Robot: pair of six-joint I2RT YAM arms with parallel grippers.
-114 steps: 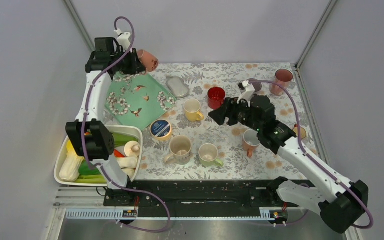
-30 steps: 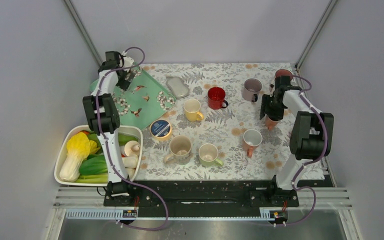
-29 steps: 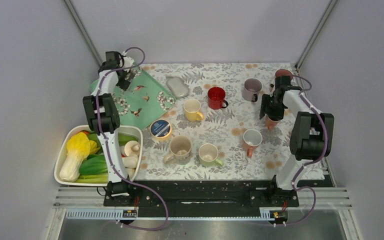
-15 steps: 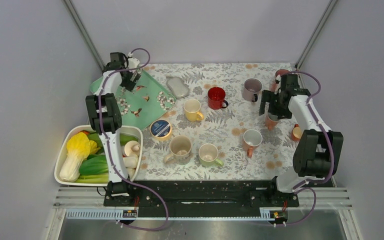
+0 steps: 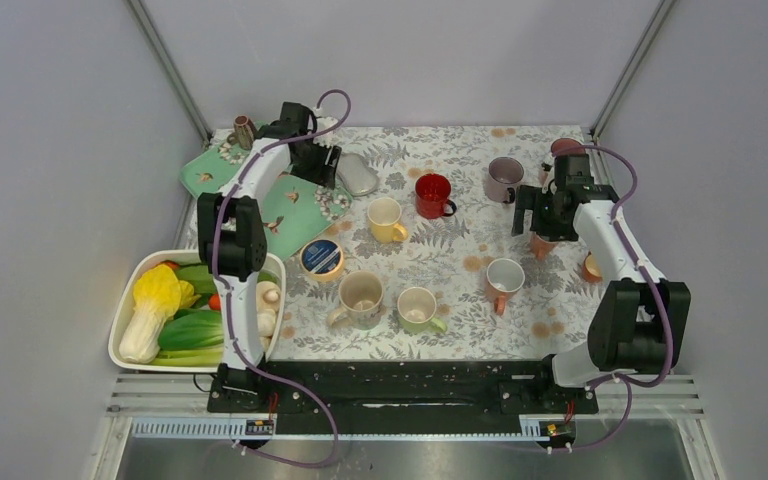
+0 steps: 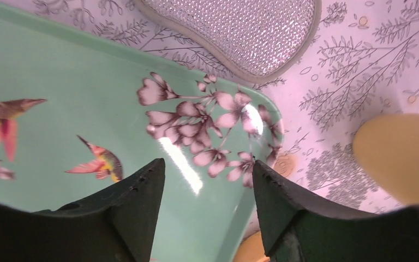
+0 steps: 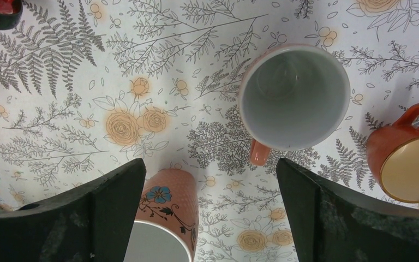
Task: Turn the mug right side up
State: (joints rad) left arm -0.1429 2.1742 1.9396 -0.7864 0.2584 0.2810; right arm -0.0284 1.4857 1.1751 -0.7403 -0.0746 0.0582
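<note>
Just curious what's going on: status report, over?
Left claw and right claw open, empty. Pink flower-patterned mug upright below right claw. Nothing in the way.

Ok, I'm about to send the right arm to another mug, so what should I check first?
1. The right gripper open: ok, jaws wide, not clamped on anything.
2. The flowered pink mug right side up: ok, its rim faces up.
3. The left gripper empty: ok, fingers apart over the green tray.
4. The brown mug on the tray's far corner upright: cannot tell, too small.
5. Neighbours clear: ok, the salmon mug stands apart from the flowered one.
</note>
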